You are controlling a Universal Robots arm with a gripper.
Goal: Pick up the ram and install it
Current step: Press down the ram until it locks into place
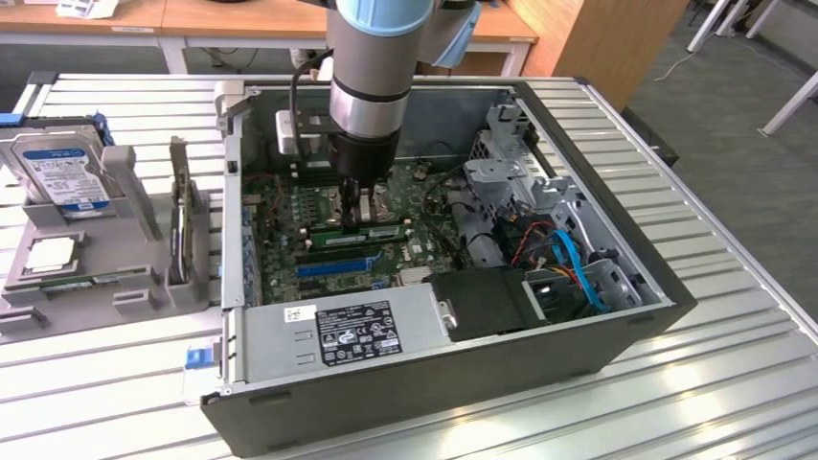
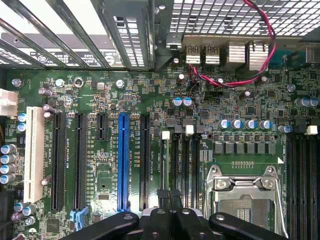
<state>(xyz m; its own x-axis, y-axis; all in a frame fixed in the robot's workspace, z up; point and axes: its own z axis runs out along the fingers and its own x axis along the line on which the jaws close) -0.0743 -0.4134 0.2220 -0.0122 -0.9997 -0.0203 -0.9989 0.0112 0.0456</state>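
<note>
Inside the open computer case, the gripper reaches down to the motherboard, its jaws clenched, and just below its tip the ram lies along a slot, its middle hidden behind the fingers.

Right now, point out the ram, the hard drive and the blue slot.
ram (image 1: 360,233): exterior view, green board's edge under the tool.
hard drive (image 1: 60,172): exterior view, blue-white label.
blue slot (image 2: 123,165): wrist view, mid-length.

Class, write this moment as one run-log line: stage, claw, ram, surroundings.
stage: installing | claw: shut, down inside computer case over motherboard | ram: under the claw at the slots | hard drive: in holder outside case
</note>
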